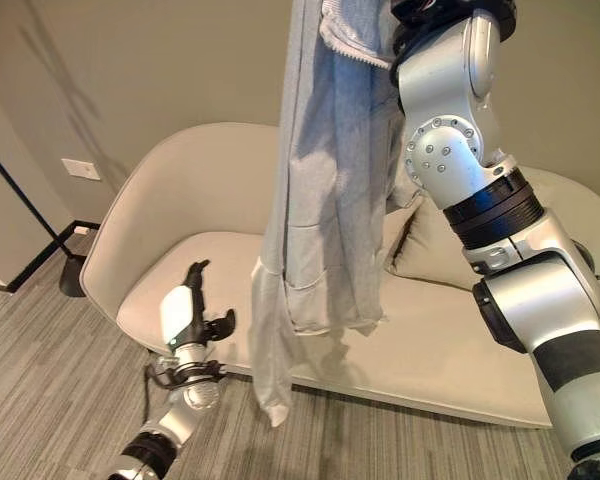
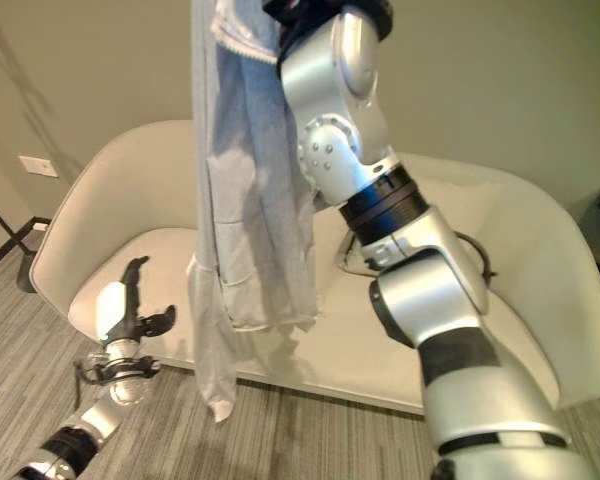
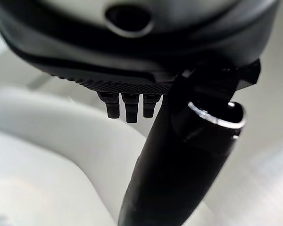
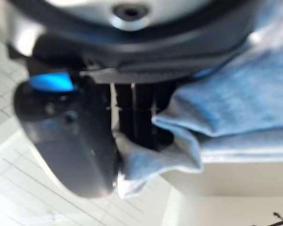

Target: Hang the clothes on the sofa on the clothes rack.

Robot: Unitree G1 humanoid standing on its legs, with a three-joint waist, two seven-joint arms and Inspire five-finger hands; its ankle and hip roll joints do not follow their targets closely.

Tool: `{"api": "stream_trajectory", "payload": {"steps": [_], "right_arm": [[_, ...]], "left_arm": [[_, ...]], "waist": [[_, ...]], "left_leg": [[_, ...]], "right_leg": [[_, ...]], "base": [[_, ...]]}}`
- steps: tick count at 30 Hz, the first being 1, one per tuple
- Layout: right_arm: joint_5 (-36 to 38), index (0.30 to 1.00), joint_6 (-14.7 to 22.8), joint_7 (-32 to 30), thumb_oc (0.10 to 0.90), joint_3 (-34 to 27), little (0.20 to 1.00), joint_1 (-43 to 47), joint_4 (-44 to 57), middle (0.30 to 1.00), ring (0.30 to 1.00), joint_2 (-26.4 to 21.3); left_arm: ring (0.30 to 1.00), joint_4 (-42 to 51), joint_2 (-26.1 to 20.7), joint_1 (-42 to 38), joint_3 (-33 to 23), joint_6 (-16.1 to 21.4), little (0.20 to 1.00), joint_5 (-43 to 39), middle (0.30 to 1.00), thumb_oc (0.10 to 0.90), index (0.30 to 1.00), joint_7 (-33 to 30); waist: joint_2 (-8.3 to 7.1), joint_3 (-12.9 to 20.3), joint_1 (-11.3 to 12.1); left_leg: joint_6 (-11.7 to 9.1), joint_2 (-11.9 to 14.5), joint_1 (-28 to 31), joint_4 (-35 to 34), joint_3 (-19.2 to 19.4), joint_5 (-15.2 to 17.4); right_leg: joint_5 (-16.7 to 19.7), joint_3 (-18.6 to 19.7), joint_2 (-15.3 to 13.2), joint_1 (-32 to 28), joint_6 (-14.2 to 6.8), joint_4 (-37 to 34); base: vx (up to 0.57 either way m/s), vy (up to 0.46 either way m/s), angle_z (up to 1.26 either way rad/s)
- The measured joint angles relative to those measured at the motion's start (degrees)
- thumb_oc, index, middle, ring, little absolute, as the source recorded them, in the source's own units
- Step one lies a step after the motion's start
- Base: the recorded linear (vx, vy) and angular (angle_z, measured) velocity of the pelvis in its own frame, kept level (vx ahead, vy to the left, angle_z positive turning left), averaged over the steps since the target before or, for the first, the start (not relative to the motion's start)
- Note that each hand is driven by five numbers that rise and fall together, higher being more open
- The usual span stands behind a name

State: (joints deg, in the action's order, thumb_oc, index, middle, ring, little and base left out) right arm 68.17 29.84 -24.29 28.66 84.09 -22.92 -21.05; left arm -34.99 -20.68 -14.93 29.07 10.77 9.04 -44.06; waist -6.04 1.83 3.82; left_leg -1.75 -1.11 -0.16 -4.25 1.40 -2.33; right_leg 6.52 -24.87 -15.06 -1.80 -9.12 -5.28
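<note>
The right hand (image 4: 85,141), raised high, has its fingers curled into a pale blue-grey cloth garment (image 1: 325,200) hanging clear above the cream curved sofa (image 1: 460,350). The left hand (image 1: 185,320), fingers loosely spread, hovers at the seat's front edge over grey carpet (image 1: 40,390).

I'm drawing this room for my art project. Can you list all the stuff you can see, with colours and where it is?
Garment: one, light blue-grey, hanging in the air above the sofa's front edge.
Sofa: one, cream, against the wall.
Cushion: one, cream, on the sofa behind the raised arm.
Rack base: one, black, on the floor left of the sofa.
Wall socket: one, white, on the left wall.
Left hand: dark, low, open.
Right hand: dark, raised, gripping the garment.
</note>
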Motion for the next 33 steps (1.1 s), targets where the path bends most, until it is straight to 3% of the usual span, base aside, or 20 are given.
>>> {"api": "stream_trajectory", "payload": {"steps": [3, 9, 10, 12, 15, 17, 18, 20, 21, 25, 30, 33], "right_arm": [[0.6, 0.3, 1.02, 0.68, 0.4, 1.8, 0.3, -0.01, 4.43, 0.3, 0.3, 1.38], [0.68, 0.3, 2.29, 1.61, 0.4, 4.75, 0.3, -0.01, 6.33, 0.3, 0.3, 5.73], [0.91, 0.3, 2.29, 1.68, 0.4, 4.85, 0.3, -0.01, 6.33, 0.3, 0.3, 7.08], [1.46, 0.3, 2.42, 1.74, 0.4, 5.98, 0.3, 0.0, 6.44, 0.3, 0.3, 8.1], [2.63, 0.3, 2.58, 2.08, 0.4, 8.38, 0.3, -0.01, 9.48, 0.3, 0.3, 5.31], [2.7, 0.3, 3.82, 2.77, 0.4, 9.62, 0.3, -0.16, 11.64, 0.3, 0.3, -0.44], [2.7, 0.3, 4.7, 2.74, 0.4, 9.53, 0.3, -0.53, 12.1, 0.3, 0.3, -1.08], [2.33, 0.3, 5.36, 2.82, 0.4, 7.64, 0.3, -3.85, 16.68, 0.3, 0.3, -4.61], [1.88, 0.3, 6.54, 2.84, 0.4, 6.57, 0.3, -5.88, 18.92, 0.3, 0.3, -5.88], [0.84, 0.3, 7.05, 2.89, 0.4, 2.92, 0.3, -9.91, 19.44, 0.3, 0.3, -12.48], [-0.73, 0.3, 6.37, 3.75, 0.4, -1.77, 0.3, -19.37, 24.46, 0.3, 0.3, -17.83], [-1.56, 0.3, 4.1, 4.74, 0.4, -3.33, 0.3, -26.44, 28.12, 0.3, 0.3, -21.06]], "left_arm": [[0.9, -0.61, 5.81, -2.81, 3.23, 0.45, 0.9, -3.09, 0.9, 0.8, 0.9, 2.95], [0.9, -6.19, 11.11, -10.63, 6.29, 0.51, 0.9, -11.38, 0.9, 0.8, 0.9, 5.04], [0.3, -9.21, 11.69, -12.59, 6.57, 0.52, 0.3, -11.36, 0.3, 0.4, 0.3, 5.03], [0.3, -17.26, 13.72, -17.06, 6.18, 0.49, 0.3, -12.7, 0.3, 0.4, 0.3, 4.79], [0.3, -23.87, 10.88, -19.37, 2.36, 0.11, 0.3, -13.46, 0.3, 0.4, 0.3, 4.06], [0.3, -23.39, 9.35, -19.04, -6.84, 0.15, 0.3, -16.04, 0.3, 0.4, 0.3, 1.17], [0.3, -23.2, 8.8, -18.94, -9.97, 0.16, 0.3, -17.43, 0.3, 0.4, 0.3, -0.52], [0.3, -7.31, 5.85, -11.09, -17.57, -0.98, 0.3, -17.94, 0.3, 0.4, 0.3, -4.05], [0.3, -0.16, 5.32, -7.25, -18.85, -0.86, 0.3, -17.25, 0.3, 0.4, 0.3, -6.35], [0.3, 6.26, -0.89, -2.21, -22.98, -0.82, 0.3, -10.97, 0.3, 0.4, 0.3, -12.26], [0.3, 18.67, -6.69, 6.66, -34.15, -2.87, 0.3, -3.7, 0.3, 0.4, 0.3, -15.98], [0.3, 24.61, -9.14, 9.79, -41.19, -4.54, 0.3, 1.58, 0.3, 0.4, 0.3, -17.71]], "waist": [[-0.16, -0.02, -1.93], [-0.16, -0.05, -5.03], [-0.16, -0.04, -5.94], [-0.22, -0.01, -7.24], [-0.24, -0.02, -9.55], [-0.21, -0.04, -9.16], [-0.12, -0.07, -8.81], [-0.21, -0.14, -7.48], [-0.22, -0.16, -7.31], [0.54, -0.55, -2.52], [0.43, -0.6, 0.03], [0.19, -0.74, 1.17]], "left_leg": [[0.0, 0.08, 0.07, -0.09, 0.86, 0.0], [0.0, 0.24, 0.32, -0.14, 1.39, 0.0], [0.0, 0.27, 0.33, -0.2, 1.52, 0.0], [0.0, 0.31, 0.35, -0.3, 2.1, 0.0], [0.0, 0.77, 0.36, -0.78, 3.27, 0.0], [0.0, 1.0, 0.79, -0.78, 3.85, 0.0], [-0.01, 1.04, 1.02, -0.77, 4.04, 0.0], [-0.02, 1.52, 1.35, -0.78, 3.22, 0.02], [-0.03, 1.67, 1.29, -0.78, 2.45, 0.02], [-0.04, 1.6, 1.56, -0.77, 1.01, 0.02], [-0.03, 0.64, 1.55, -0.78, -0.74, 0.03], [0.0, -0.32, 1.53, -0.78, -1.53, 0.05]], "right_leg": [[0.0, 0.72, 0.03, 0.56, 0.0, 0.01], [0.0, 1.77, 0.17, 0.86, 0.0, 0.0], [0.01, 1.91, 0.18, 0.93, 0.0, 0.0], [0.12, 3.02, 0.27, 1.44, 0.06, 0.01], [0.46, 4.69, 0.77, 2.73, 0.33, 0.0], [0.46, 4.96, 0.99, 2.68, 0.33, -0.01], [0.46, 5.1, 1.04, 2.54, 0.33, -0.01], [0.45, 4.61, 1.55, 2.16, 0.35, -0.01], [0.43, 4.43, 1.66, 1.78, 0.38, -0.01], [0.42, 2.96, 1.55, 0.4, 0.37, -0.04], [0.41, 1.51, 0.61, -0.65, 0.35, -0.03], [0.23, 1.03, -0.36, -1.14, 0.03, -0.03]], "base": [[0.01, -0.011, -0.13], [0.01, -0.018, -0.09], [0.02, -0.015, -0.06], [0.01, 0.002, -0.17], [0.0, 0.021, -0.31], [-0.01, 0.025, -0.19], [-0.01, 0.04, -0.16], [-0.02, 0.05, 0.01], [-0.02, 0.03, 0.29], [-0.02, 0.048, 0.25], [-0.04, 0.095, 0.18], [-0.04, 0.124, 0.21]]}}
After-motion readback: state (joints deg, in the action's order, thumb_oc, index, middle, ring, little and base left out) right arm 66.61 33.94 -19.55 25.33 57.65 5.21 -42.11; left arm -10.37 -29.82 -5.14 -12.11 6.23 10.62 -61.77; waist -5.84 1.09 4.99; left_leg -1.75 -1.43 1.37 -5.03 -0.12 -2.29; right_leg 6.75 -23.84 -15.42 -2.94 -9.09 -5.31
